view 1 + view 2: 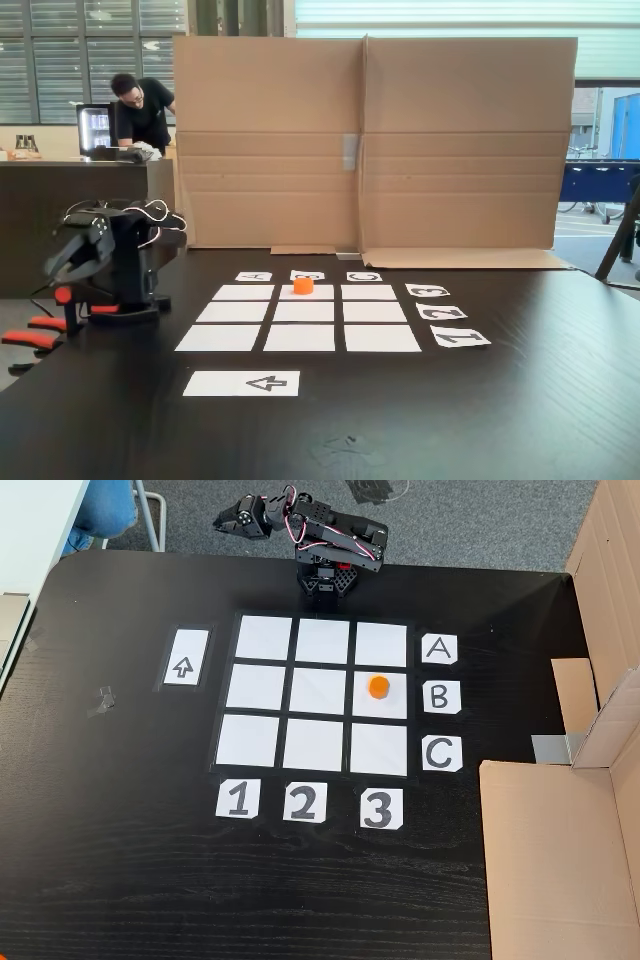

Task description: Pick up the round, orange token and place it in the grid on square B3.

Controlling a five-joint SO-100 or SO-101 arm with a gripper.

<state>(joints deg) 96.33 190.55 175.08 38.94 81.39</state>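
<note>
Orange token (378, 686) sat on square B3 (380, 708) of the grid (319, 639), so the placing looked done.
Seen from above, it lay in the right column, middle row, level with card B (440, 697) and above card 3 (381, 809); cards A, C, 1, 2 and an arrow card (184, 667) also read clearly. At the table's far edge the arm sat folded, its gripper (228, 521) well apart from the token; the claw was clenched shut, holding nothing.

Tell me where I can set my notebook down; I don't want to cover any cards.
Bare table lies left of the arrow card and below the number cards in the top-down fixed view. It is crowded around the grid, where the token sits, and near the arm and cardboard.
</note>
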